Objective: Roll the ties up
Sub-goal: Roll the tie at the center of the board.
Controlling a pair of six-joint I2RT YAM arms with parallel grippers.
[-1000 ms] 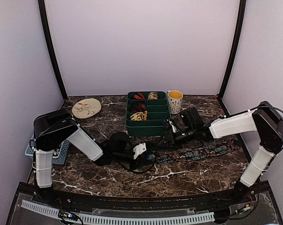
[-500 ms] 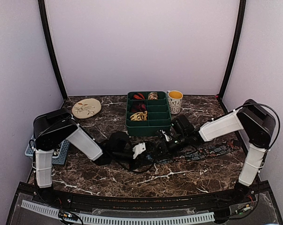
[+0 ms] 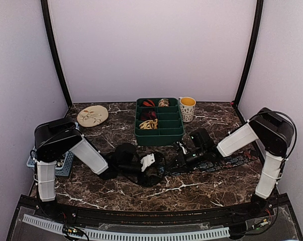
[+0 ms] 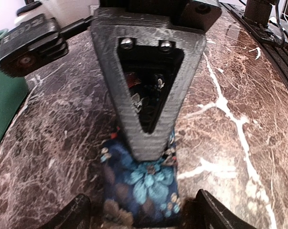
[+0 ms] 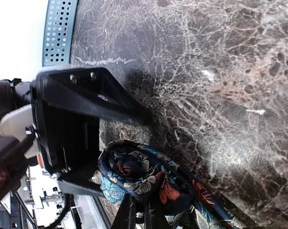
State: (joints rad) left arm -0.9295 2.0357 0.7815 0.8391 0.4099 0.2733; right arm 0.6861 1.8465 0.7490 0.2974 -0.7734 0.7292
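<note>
A dark blue floral tie (image 3: 226,161) lies flat across the right of the marble table, its left end rolled into a loose coil (image 5: 134,174). My right gripper (image 5: 141,212) is shut on that coil and shows in the top view (image 3: 175,161) at the table's middle. My left gripper (image 4: 141,210) stands open, one finger (image 4: 77,214) on each side of the coil (image 4: 141,183) without touching it. In the left wrist view a black finger (image 4: 148,95) of the right gripper rests on the coil's far side. Rolled ties (image 3: 148,114) fill compartments of the green tray (image 3: 159,138).
A cup with an orange inside (image 3: 187,108) stands right of the tray. A patterned plate (image 3: 92,115) lies at the back left. A blue perforated basket (image 3: 66,161) sits by the left arm's base. Black cables trail near both grippers.
My left gripper has opened and let go of the coil. The right gripper moved left onto the coil and shut on it.
</note>
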